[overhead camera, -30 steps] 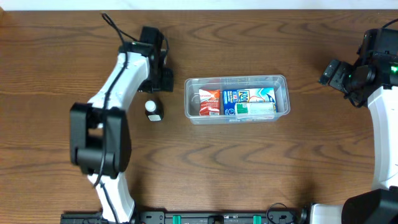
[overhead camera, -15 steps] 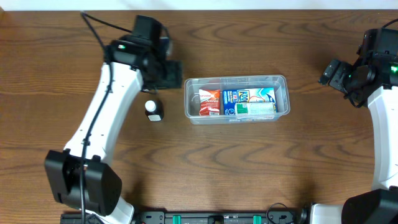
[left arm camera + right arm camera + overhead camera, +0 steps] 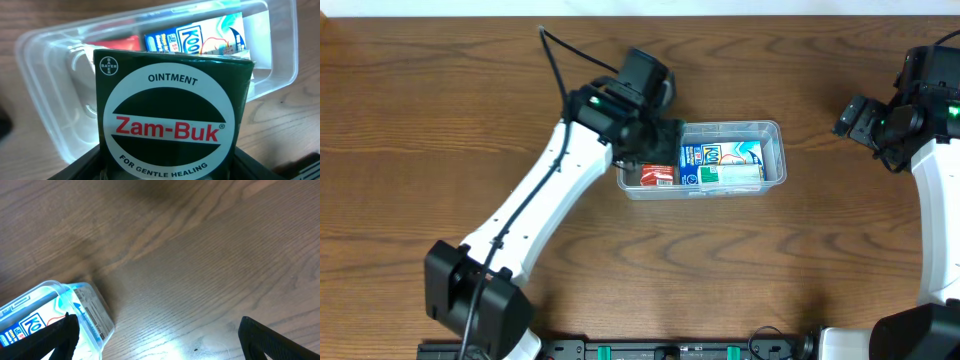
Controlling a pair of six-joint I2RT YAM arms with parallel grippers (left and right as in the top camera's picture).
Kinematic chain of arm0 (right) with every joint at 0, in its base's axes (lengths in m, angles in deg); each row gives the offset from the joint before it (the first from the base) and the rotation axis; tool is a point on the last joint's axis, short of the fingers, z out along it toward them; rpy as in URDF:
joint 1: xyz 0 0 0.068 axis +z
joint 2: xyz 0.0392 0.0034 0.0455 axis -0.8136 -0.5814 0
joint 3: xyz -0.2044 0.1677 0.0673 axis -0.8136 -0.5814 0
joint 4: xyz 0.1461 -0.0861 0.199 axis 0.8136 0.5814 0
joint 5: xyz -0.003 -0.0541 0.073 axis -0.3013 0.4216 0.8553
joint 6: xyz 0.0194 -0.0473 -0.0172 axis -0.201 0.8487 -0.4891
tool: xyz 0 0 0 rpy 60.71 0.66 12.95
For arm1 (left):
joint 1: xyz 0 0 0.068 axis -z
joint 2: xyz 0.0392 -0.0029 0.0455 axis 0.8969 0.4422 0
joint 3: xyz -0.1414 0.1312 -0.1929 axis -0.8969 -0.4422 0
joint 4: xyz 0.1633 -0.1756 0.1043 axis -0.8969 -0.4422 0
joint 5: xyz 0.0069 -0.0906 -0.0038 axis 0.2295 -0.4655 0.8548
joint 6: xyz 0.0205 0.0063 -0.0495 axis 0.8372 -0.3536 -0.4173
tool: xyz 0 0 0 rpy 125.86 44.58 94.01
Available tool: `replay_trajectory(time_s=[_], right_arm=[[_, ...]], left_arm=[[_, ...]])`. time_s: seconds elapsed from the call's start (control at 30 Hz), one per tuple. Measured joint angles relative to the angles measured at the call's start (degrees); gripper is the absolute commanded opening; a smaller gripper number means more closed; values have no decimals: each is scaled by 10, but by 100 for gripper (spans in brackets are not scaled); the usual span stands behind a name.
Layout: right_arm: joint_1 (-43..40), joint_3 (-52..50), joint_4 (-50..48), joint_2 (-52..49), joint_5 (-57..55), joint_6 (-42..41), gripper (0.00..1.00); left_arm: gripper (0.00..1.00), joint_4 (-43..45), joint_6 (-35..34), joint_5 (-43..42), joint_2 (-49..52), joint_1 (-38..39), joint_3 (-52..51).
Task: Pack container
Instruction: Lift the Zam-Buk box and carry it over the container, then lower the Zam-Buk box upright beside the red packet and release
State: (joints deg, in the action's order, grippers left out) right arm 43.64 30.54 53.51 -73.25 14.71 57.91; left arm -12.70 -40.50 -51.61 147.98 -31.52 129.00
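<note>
The container (image 3: 772, 130), a clear plastic tub, lies at the table's centre. It holds a red-orange box (image 3: 660, 176), a blue-and-white carton (image 3: 720, 155) and a green-and-white box (image 3: 732, 175). My left gripper (image 3: 655, 135) is over the tub's left end, shut on a dark green Zam-Buk ointment box (image 3: 172, 115). In the left wrist view the box fills the space between the fingers (image 3: 167, 171), above the tub (image 3: 40, 45). My right gripper (image 3: 855, 118) is open and empty, off to the tub's right. Its wrist view shows the fingers (image 3: 165, 340) spread wide and a tub corner (image 3: 75, 287).
The brown wooden table (image 3: 800, 260) surrounds the tub. My left arm (image 3: 540, 200) crosses the table diagonally from the front left. The small bottle seen earlier left of the tub does not show now; the arm lies over that spot.
My left arm has swung right, from the bottle's side at the far left to over the tub's left end, carrying the ointment box. The right arm has not moved.
</note>
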Motion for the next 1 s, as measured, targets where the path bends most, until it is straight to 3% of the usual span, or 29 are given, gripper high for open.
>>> replay_trajectory(time_s=[0.37, 1.0], right_arm=[[0, 0, 0, 0, 0, 0, 99], [0, 0, 0, 0, 0, 0, 99]], left_arm=[[64, 10, -44, 22, 102, 34, -5], [65, 26, -66, 118, 163, 34, -5]])
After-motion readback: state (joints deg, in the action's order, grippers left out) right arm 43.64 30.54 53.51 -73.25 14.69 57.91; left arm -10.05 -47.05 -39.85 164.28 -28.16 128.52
